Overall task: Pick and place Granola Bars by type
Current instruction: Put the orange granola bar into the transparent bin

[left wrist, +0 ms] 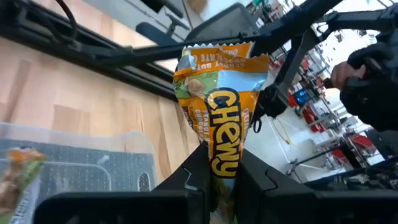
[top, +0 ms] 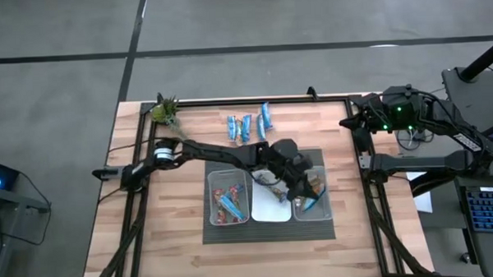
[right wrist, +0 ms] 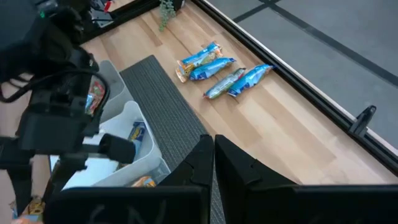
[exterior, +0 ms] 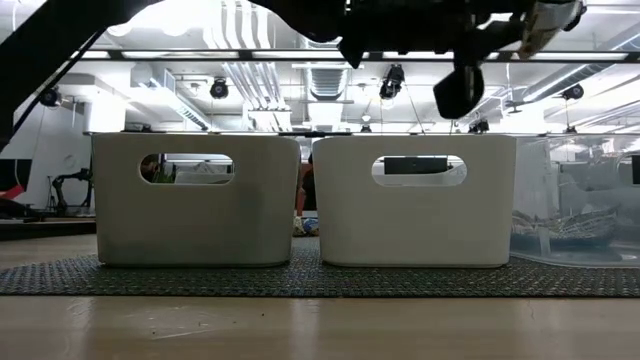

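A: Start at the left of the table. What is the left pincer (left wrist: 214,180) doing?

B: It hangs over the rightmost of three rectangular plastic bins (top: 313,212) on the dark mat, its fingers closed on the lower end of an orange-and-green crinkly wrapped granola bar (left wrist: 219,99) with "Chewy" printed on it. The bar stands up out of the fingers.

A: How would you expect a bar like that to handle?

B: Light, I'd judge, with a slick foil wrapper over a fairly firm core. A pinch across the bar's body should hold better than one on the flat crimped end, which could slide or fold. Here the fingers seem to grip near one end, so the bar may swing a little.

A: Where are the others?

B: Red-and-blue wrapped bars (top: 228,204) lie in the left bin (top: 212,197). A cluster of blue wrapped bars (top: 248,124) lies loose on the wood near the far edge, well apart from the bins. The right bin holds a few tan and blue ones.

A: And the right pincer (right wrist: 209,152)?

B: Parked by the right edge, its fingers nearly together, holding nothing.

A: What can't you make out?

B: The left arm covers much of the middle bin (top: 272,207), so its contents are unclear. From table height the opaque bin walls hide everything inside.
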You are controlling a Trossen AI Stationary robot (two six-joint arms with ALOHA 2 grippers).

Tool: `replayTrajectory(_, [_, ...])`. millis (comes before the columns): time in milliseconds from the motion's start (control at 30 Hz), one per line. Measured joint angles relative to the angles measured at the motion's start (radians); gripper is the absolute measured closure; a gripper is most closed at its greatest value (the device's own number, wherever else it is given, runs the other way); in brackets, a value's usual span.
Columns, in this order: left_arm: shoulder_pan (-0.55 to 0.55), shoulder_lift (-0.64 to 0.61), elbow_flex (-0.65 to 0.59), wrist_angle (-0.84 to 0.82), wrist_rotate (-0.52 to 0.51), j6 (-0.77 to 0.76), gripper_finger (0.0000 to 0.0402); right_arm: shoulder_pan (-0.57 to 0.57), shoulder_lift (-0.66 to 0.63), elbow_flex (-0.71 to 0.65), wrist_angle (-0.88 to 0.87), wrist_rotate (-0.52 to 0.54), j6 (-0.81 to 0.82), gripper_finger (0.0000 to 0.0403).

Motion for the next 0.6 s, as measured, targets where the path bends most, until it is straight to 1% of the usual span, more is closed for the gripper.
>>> replayTrajectory(267, [-0.015,0.006,0.000,0.000,-0.012,0.052,0.0376,0.000,0.000,0.000,0.000,0.000,0.007,0.0394])
replayTrajectory(333, [-0.015,0.006,0.000,-0.001,-0.041,0.069,0.0376,0.000,0.000,0.000,0.000,0.000,0.010,0.0394])
replayTrajectory(433, [-0.015,0.006,0.000,-0.002,-0.111,0.103,0.0376,0.000,0.000,0.000,0.000,0.000,0.017,0.0394])
replayTrajectory(600, [-0.027,0.007,0.000,-0.009,-0.223,0.225,0.0376,0.000,0.000,-0.001,0.000,0.000,0.020,0.0394])
